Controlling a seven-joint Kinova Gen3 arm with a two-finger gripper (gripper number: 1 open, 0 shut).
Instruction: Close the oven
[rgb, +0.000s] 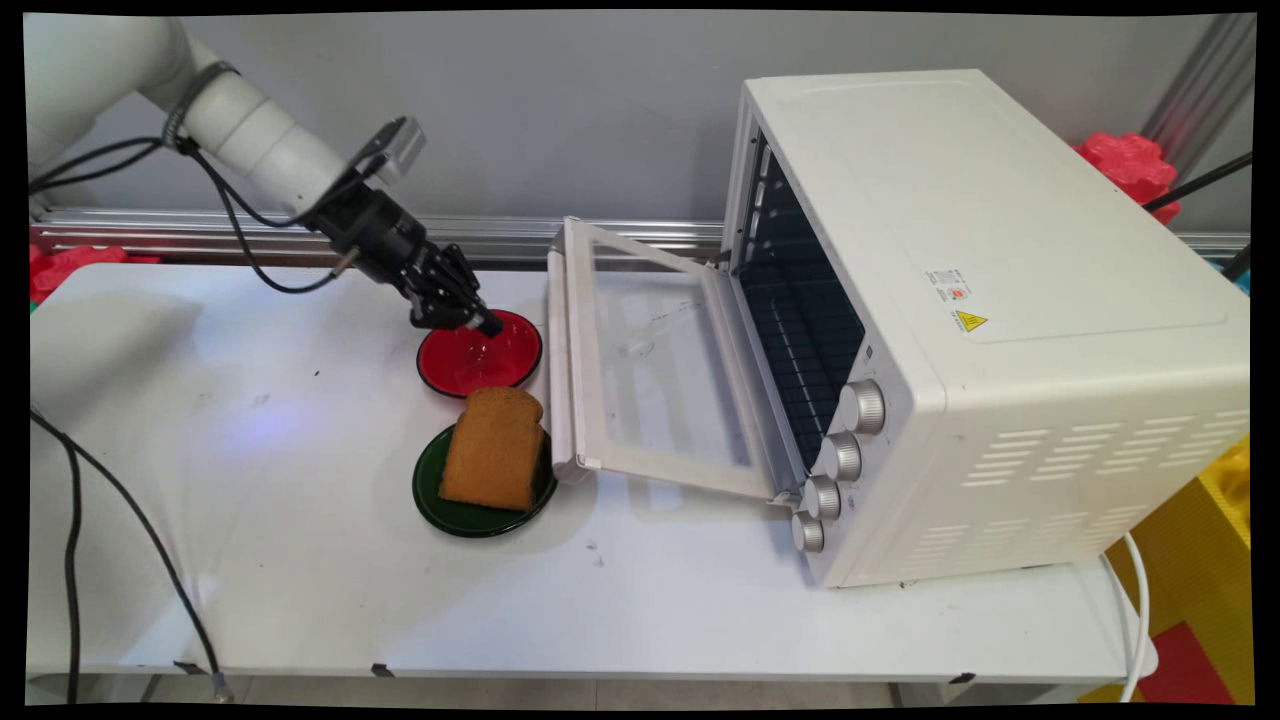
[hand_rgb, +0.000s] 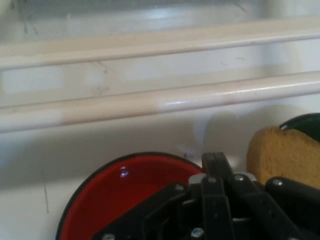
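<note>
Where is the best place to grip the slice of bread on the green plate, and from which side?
Probably from above, across its two flat faces near the rounded top: the bread leans tilted on the green plate, close to the oven door on one side.

- The claw (hand_rgb: 215, 167) rises from the bottom edge, its black linkage filling the lower middle and right; its jaws are shut, with nothing between them.
- A red plate (hand_rgb: 125, 185) with a dark rim lies under the linkage, partly hidden by it.
- A slice of brown bread (hand_rgb: 285, 155) sits at the right edge, just beside the linkage.
- A sliver of green plate (hand_rgb: 305, 124) shows behind the bread.
- The white bench (hand_rgb: 100, 145) carries them.
- A cream bar handle (hand_rgb: 150, 102) runs across the view beyond the red plate, with the door frame (hand_rgb: 150, 45) above it.
</note>
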